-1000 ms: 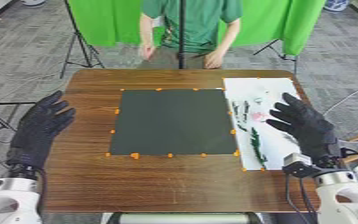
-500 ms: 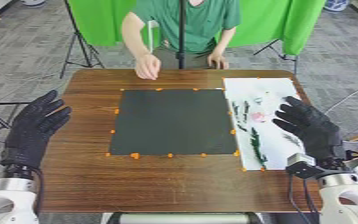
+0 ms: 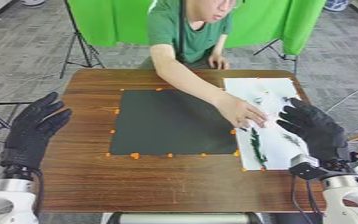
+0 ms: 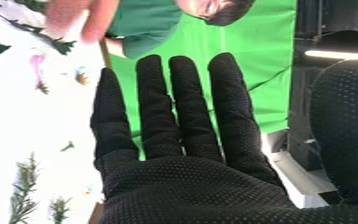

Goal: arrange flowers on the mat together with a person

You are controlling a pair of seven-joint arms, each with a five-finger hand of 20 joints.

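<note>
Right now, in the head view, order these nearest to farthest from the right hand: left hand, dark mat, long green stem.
1. Long green stem, on the white sheet.
2. Dark mat, mid-table.
3. Left hand, at far left.

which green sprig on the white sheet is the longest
The dark green sprig on the side of the white sheet nearer the black mat; the sprig by the right hand is clearly shorter.

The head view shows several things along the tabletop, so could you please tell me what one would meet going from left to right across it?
The robot's left hand → dark mat → long green sprig → the robot's right hand.
</note>
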